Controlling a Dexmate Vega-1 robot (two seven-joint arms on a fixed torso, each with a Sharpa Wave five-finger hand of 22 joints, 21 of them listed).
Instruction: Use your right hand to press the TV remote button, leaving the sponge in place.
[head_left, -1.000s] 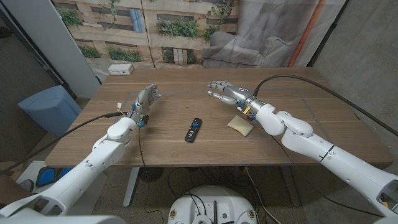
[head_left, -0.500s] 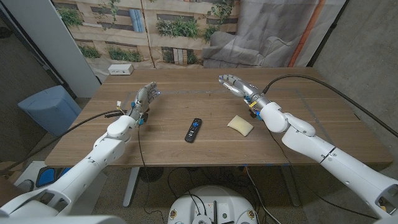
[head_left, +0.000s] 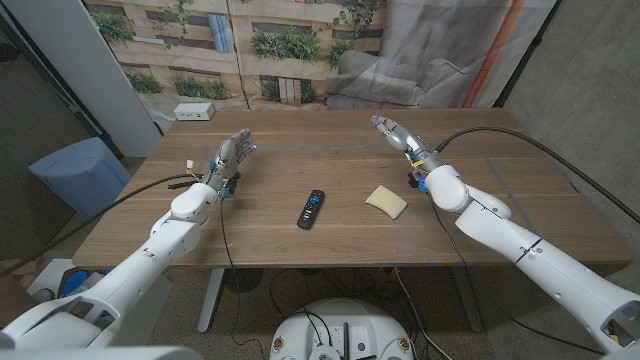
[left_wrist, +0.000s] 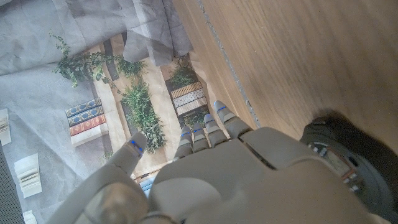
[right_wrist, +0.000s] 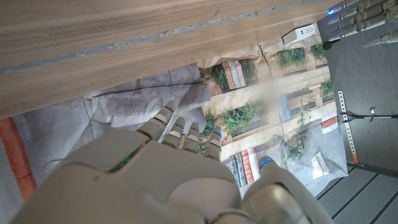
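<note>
Remote is lying at the centre of the frame on the table, with the sponge just right of it. Right hand is being held above the table at upper right, fingers apart, gripping nothing. Left hand is being held open at left centre.

The TV remote is a slim black bar with a small coloured mark near its far end. It lies flat on the wooden table, near the front edge and about midway between the left and right edges, its long axis running from the front edge toward the back edge with a slight tilt. The sponge is a pale yellow, roughly square pad. It lies flat, to the right of the TV remote, apart from it.
</note>
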